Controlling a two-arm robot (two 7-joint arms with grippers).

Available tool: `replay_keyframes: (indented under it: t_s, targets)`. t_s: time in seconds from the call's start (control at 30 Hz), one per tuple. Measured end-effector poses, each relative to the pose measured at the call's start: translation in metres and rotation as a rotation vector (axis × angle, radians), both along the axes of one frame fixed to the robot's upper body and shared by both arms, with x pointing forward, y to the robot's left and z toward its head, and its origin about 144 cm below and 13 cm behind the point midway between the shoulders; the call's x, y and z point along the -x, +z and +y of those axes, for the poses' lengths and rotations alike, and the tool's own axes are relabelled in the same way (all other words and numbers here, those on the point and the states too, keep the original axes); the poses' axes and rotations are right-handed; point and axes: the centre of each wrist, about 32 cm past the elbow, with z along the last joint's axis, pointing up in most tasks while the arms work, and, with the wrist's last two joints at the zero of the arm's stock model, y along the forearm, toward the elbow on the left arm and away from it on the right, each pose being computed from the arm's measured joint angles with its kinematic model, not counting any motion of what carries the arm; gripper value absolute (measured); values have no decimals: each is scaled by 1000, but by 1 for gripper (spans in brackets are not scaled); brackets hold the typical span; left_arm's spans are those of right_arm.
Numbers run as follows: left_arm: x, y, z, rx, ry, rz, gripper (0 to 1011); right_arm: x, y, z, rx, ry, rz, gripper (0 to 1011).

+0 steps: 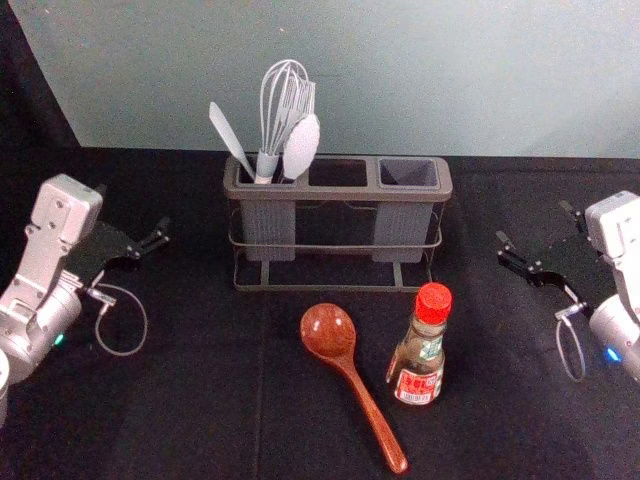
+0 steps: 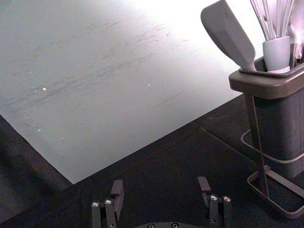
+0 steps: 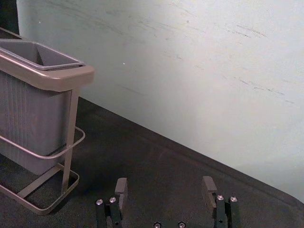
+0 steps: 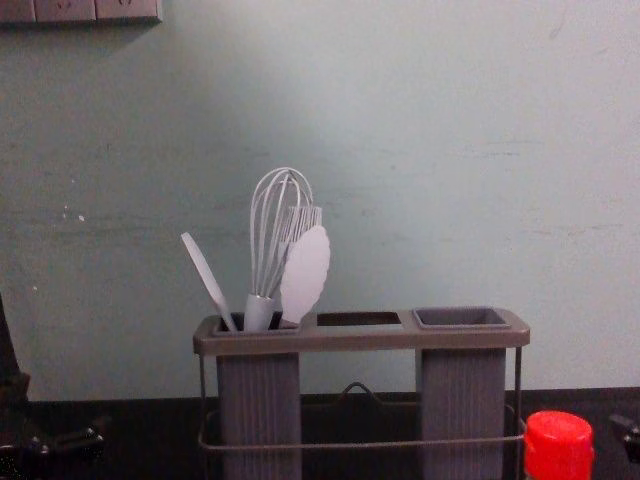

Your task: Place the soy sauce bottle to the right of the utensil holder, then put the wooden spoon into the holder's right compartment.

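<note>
One wooden spoon (image 1: 327, 330) lies nearest on the black worktop (image 1: 180, 420), between the two sets of fingers and closer to the robot than either; its handle slants rightward toward the robot. Just beside it, nearer the right fingers than the left, the red-capped soy sauce bottle (image 1: 418, 362) stands upright, in front of the right part of the utensil holder (image 1: 345, 193). Farther out, the left gripper (image 1: 134, 209) is at the left and the right gripper (image 1: 532, 222) at the right, each with fingers spread and released. The holder stands between them. Its left compartment (image 1: 268, 225), on the left fingers' side, carries a whisk (image 1: 266, 166), a spatula (image 1: 228, 133) and a wavy-edged utensil (image 1: 301, 148); its right compartment (image 1: 402, 230), toward the right fingers, is open-topped. Beyond both sets of fingers rises a pale wall (image 1: 420, 80), with a socket panel (image 4: 66, 8) high on the left.
</note>
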Motion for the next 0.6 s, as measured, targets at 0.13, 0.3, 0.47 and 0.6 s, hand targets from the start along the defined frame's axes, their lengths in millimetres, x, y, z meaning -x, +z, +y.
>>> replay_keyframes:
  t_s: [0.13,0.3,0.47,0.6]
  targets:
    - [0,0,0,0,0,0,1011,0,0,0,0,0,0,1003]
    - [0,0,0,0,0,0,1011,0,0,0,0,0,0,1003]
    - [0,0,0,0,0,0,1011,0,0,0,0,0,0,1003]
    - [0,0,0,0,0,0,1011,0,0,0,0,0,0,1002]
